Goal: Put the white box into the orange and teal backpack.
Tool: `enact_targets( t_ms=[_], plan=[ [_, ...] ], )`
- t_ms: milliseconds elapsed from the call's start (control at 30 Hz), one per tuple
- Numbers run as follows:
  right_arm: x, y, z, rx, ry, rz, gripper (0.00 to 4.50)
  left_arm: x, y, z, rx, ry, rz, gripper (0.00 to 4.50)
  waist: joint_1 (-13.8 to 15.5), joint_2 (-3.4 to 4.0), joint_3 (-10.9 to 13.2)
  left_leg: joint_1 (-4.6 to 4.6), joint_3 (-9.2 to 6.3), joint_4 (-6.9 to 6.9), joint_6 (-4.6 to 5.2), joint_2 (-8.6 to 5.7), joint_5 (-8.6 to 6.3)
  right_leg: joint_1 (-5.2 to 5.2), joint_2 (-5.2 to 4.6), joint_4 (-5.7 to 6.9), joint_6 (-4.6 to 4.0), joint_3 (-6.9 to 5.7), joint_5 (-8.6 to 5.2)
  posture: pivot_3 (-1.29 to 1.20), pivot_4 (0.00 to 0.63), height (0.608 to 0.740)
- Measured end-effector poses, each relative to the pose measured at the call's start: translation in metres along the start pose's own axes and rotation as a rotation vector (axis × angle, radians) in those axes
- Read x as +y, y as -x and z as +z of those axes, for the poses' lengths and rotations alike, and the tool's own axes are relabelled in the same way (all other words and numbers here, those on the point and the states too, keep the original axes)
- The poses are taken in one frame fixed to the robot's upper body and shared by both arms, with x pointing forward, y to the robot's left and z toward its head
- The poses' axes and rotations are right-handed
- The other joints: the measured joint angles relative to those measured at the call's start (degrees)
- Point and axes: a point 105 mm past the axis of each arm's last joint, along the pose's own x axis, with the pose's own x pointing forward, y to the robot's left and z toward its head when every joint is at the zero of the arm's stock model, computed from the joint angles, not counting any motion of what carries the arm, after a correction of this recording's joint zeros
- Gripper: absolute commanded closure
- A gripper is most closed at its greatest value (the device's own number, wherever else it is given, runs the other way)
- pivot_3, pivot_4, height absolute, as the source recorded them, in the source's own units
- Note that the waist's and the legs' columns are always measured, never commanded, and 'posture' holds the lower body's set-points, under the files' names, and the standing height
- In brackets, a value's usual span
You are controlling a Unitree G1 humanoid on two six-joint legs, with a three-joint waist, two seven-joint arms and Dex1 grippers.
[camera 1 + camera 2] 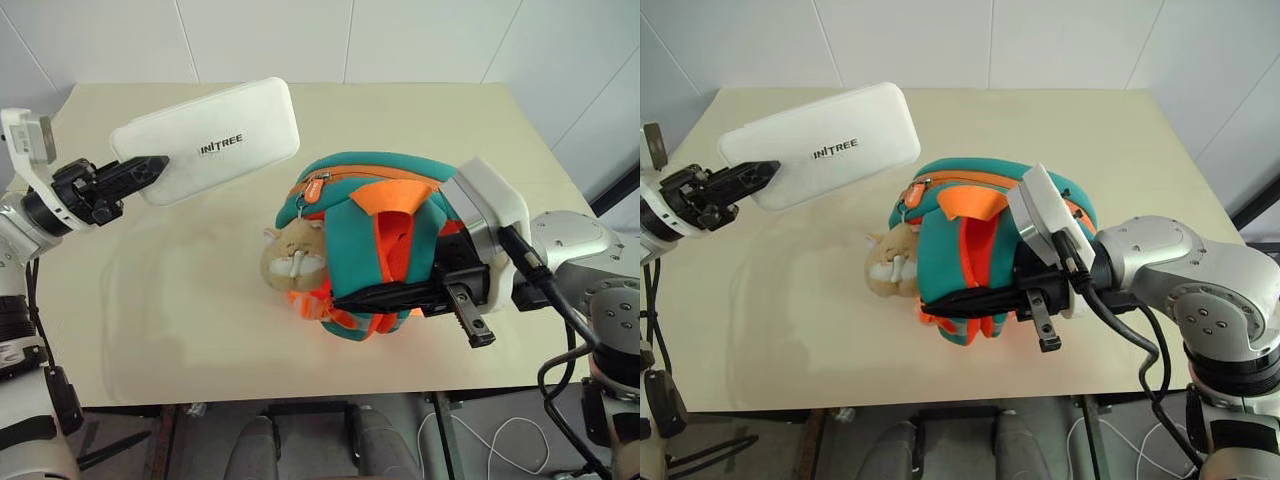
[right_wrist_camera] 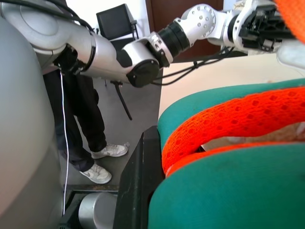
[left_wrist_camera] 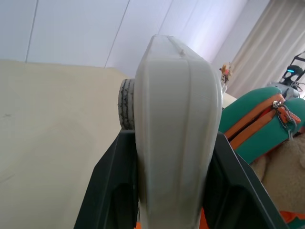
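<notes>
The white box is held above the table by the left gripper, whose 2 fingers are closed on its end. The orange and teal backpack, standing on the table, is clamped at an orange strap by the right gripper, nearly fully closed.

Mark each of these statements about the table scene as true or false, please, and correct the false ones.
1. The left gripper holds the white box by one end, off the table. True.
2. The backpack has its zipper wide open. False: the orange zipper looks closed.
3. The right gripper is shut on the backpack's orange strap. True.
4. The box is already in the backpack. False: it is outside, to the backpack's left.
5. A plush toy hangs on the backpack. True.
</notes>
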Motion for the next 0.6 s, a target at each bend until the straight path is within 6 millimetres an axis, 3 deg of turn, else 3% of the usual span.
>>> enact_targets(
  t_ms=[300,400,433,600],
  plan=[
    [-0.012,0.014,-0.015,0.025,-0.032,-0.085,4.50,-0.015,0.013,0.017,0.010,-0.211,-0.094,3.24,0.0,-0.01,0.0,-0.02,0.04,0.00,0.00,0.01,0.00,-0.03,-0.01,0.01,-0.04,0.02,-0.02,0.00,0.150,0.740],
    [-0.014,0.017,-0.018,0.030,-0.037,-0.106,4.50,-0.021,0.019,0.017,0.027,-0.250,-0.122,3.24,0.0,-0.01,0.0,-0.01,0.04,0.01,0.00,0.02,0.00,-0.03,-0.01,0.02,-0.27,0.02,-0.15,0.00,0.150,0.740],
    [-0.016,0.018,-0.018,0.028,-0.036,-0.113,4.50,-0.024,0.020,0.015,0.047,-0.261,-0.137,3.24,0.0,-0.01,0.0,-0.02,0.04,0.02,0.00,0.02,0.00,-0.03,-0.02,0.03,-0.75,0.02,-0.41,0.00,0.150,0.740],
    [-0.023,0.024,-0.021,0.027,-0.048,-0.151,4.50,-0.035,0.023,0.014,0.070,-0.301,-0.176,3.24,0.0,-0.01,0.0,-0.02,0.06,0.12,0.00,0.02,0.00,-0.03,-0.01,0.12,-0.76,0.03,-0.42,0.00,0.150,0.740]
  ],
)
